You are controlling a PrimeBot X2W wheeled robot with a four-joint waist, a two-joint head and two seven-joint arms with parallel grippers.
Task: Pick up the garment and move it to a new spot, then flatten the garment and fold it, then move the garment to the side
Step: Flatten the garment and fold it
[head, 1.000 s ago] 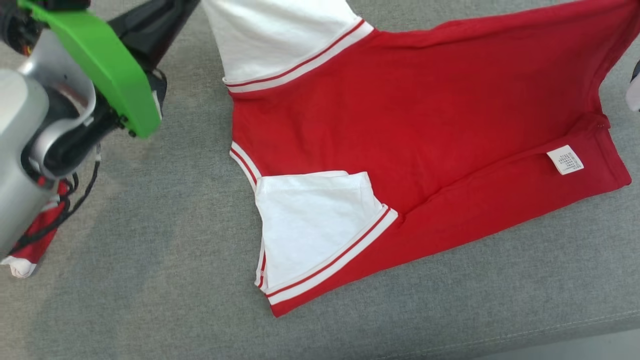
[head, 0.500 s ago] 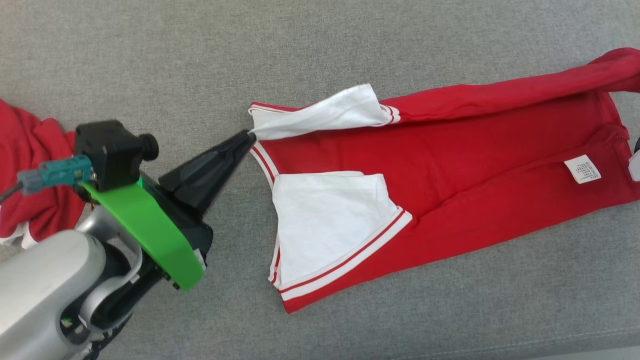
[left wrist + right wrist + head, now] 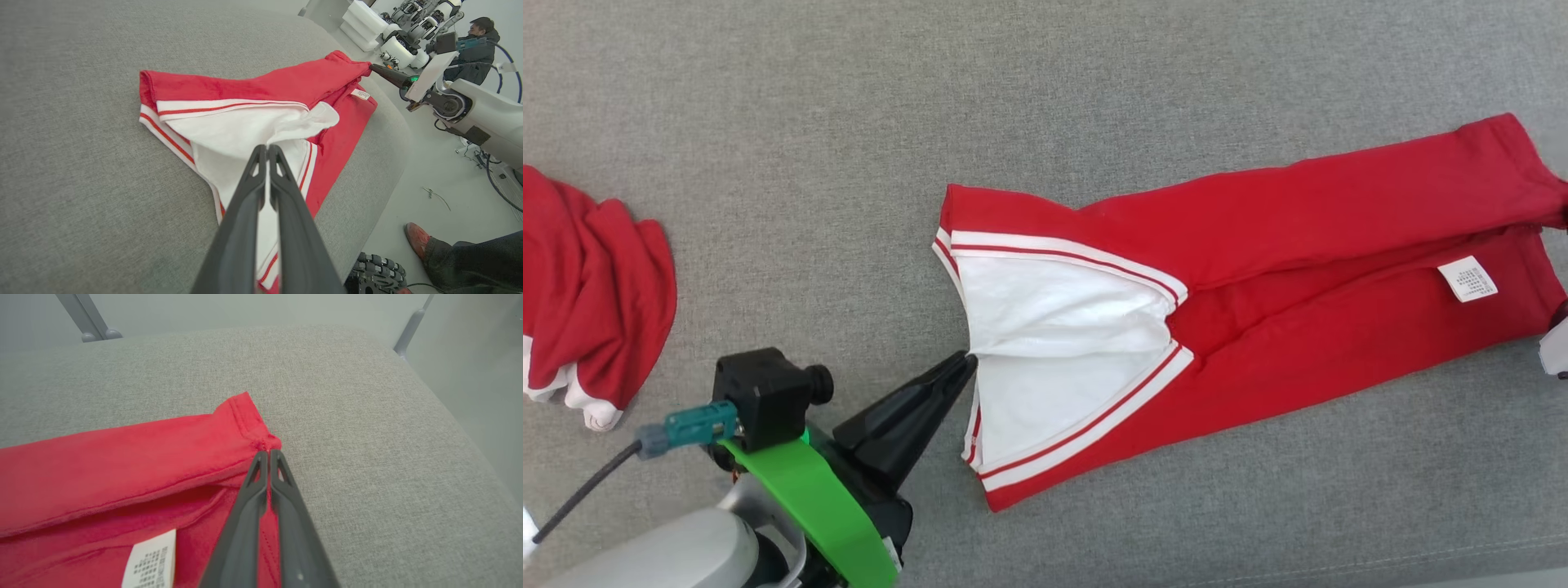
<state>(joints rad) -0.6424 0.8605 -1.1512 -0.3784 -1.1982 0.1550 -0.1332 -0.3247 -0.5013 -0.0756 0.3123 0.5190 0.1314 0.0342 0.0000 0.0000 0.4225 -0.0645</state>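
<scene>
The garment (image 3: 1339, 245) is red with white sleeves and lies on the grey cushion (image 3: 849, 122), its far and near sides folded in to the middle. My left gripper (image 3: 968, 359) is shut on the edge of the upper white sleeve (image 3: 1054, 302), at the garment's left end. In the left wrist view the shut fingers (image 3: 266, 148) pinch white cloth above the garment (image 3: 286, 81). My right gripper (image 3: 267, 451) is shut on the red hem corner of the garment (image 3: 122, 457) at its right end, and it also shows as the dark tip of the other arm (image 3: 372, 67).
A second red garment (image 3: 596, 286) lies crumpled at the cushion's left. A white label (image 3: 1467, 279) faces up near the hem. The cushion's front edge (image 3: 1339, 563) runs close below. A person's foot (image 3: 416, 241) stands on the floor beside the cushion, and another person (image 3: 474, 53) sits farther off.
Both grippers have carried the far edge of the garment toward me and down, so its far side now lies folded in to the middle. The head view has shifted as well.
</scene>
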